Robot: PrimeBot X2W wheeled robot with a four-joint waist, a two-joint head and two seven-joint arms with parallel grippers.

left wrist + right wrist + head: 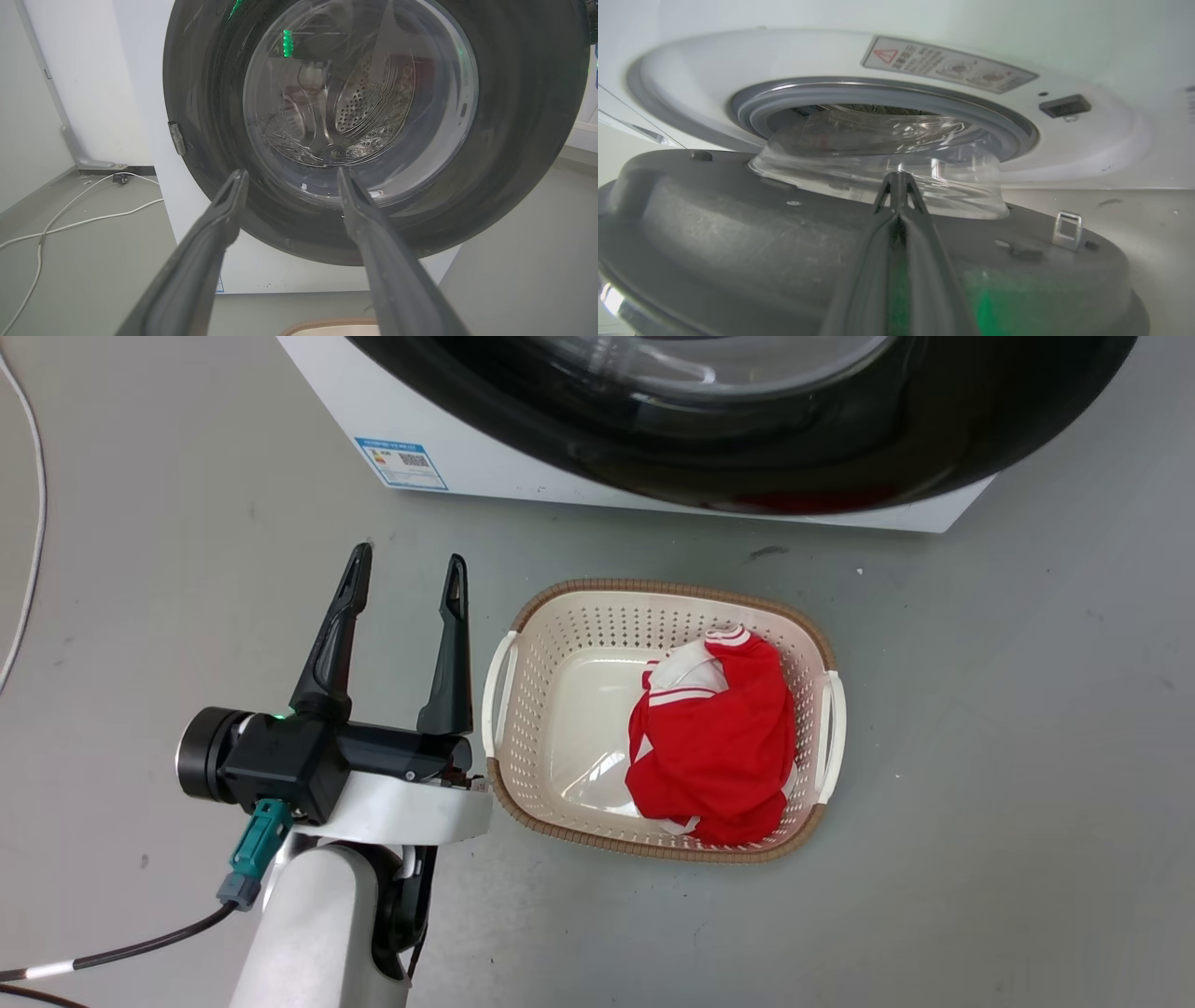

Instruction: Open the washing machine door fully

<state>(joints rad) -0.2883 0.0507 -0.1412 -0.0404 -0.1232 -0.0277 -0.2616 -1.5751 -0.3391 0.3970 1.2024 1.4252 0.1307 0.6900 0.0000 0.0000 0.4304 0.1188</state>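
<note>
The white washing machine (pixel 485 457) stands at the top of the head view, its glossy black washing machine door (pixel 840 457) bulging over the floor. My left gripper (pixel 406 574) hangs open below the machine's left corner, apart from it. From the left wrist, the open gripper (pixel 289 179) points at the door (pixel 514 140) and its glass window. In the right wrist view the door's grey inner face (pixel 738 242) stands ajar from the machine front (pixel 1092 140). My right gripper (pixel 899 179) is shut, lying along that inner face with its tips at the glass bowl (pixel 822 154).
A cream laundry basket (pixel 672 590) holding a red and white garment (pixel 719 737) sits on the floor just right of my left gripper. White cables (pixel 70 219) trail on the floor left of the machine. A metal latch hook (pixel 1066 228) sticks up from the door's inner face.
</note>
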